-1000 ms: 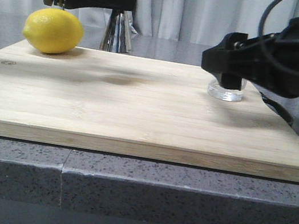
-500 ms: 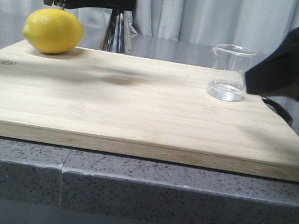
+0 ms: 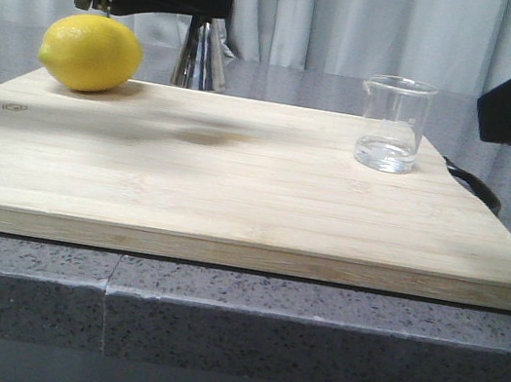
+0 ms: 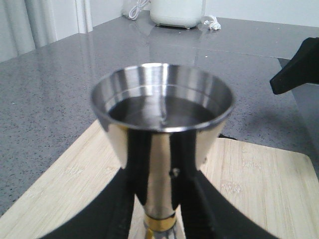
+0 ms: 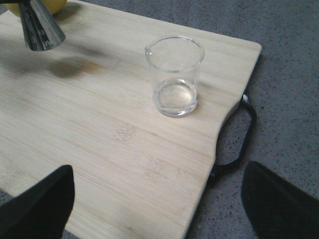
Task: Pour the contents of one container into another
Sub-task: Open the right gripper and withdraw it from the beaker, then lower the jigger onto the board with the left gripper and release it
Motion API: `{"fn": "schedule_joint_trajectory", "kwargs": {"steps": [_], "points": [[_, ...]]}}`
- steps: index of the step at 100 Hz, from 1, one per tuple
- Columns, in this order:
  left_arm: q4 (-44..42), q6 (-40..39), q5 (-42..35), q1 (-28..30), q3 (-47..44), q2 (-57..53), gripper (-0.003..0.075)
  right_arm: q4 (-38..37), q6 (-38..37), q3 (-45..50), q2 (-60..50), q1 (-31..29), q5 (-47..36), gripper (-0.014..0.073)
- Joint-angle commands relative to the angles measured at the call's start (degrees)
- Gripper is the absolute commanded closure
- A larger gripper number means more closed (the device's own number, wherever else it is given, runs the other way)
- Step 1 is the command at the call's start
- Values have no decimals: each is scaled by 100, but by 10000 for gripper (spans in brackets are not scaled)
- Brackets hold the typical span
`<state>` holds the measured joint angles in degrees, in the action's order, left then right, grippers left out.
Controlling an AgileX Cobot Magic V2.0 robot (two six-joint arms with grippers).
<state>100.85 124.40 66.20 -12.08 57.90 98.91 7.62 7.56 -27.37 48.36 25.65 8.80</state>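
Front view, risk: the jigger [image 3: 202, 53] hung clear of the cutting board [image 3: 236, 188], so a slackened grip or a jolt of the left arm would, in my judgement, have dropped it and spilled what it held.
Front view, beaker: the beaker [image 3: 392, 124] stood upright and alone on the board's far right part, close to the right edge, where a sweep of the right arm could have tipped it off.
Front view, arm pose: the left arm reached in level across the top left, above the lemon [image 3: 92, 53]; the right arm showed only as a dark mass at the right edge, well apart from the beaker.
Left wrist view, grip: the left gripper [image 4: 157, 199] was clamped on the jigger [image 4: 162, 129] just above its gold waist, one finger on each side.
Left wrist view, risk: the cup sat upright with liquid in it, below the rim; I judged that any tilt of the wrist would have sent it over the lip.
Right wrist view, hand: the right gripper [image 5: 157, 204] had its fingers set wide apart and held nothing.
Right wrist view, beaker: the beaker [image 5: 174, 74] stood beyond the fingers, near the board's handle [image 5: 239, 142], with only a thin film showing at the bottom.
Right wrist view, risk: the jigger's lower cone [image 5: 41, 27] hung at the far corner, its shadow on the wood below.
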Motion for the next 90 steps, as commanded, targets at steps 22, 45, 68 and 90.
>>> {"fn": "schedule_joint_trajectory", "kwargs": {"steps": [22,45,68,90], "points": [[350,-20,675,-42,170,-264,532,-33,7,-140,-78,-13,-349,-21],[438,284,703,-42,170,-246,532,-63,7,-140,-78,-13,-349,-21],[467,334,703,-42,170,57,532,-165,17,-140,-78,-13,-349,-21],[467,435,703,-42,170,175,532,-245,17,-140,-78,-13,-381,-21]]}}
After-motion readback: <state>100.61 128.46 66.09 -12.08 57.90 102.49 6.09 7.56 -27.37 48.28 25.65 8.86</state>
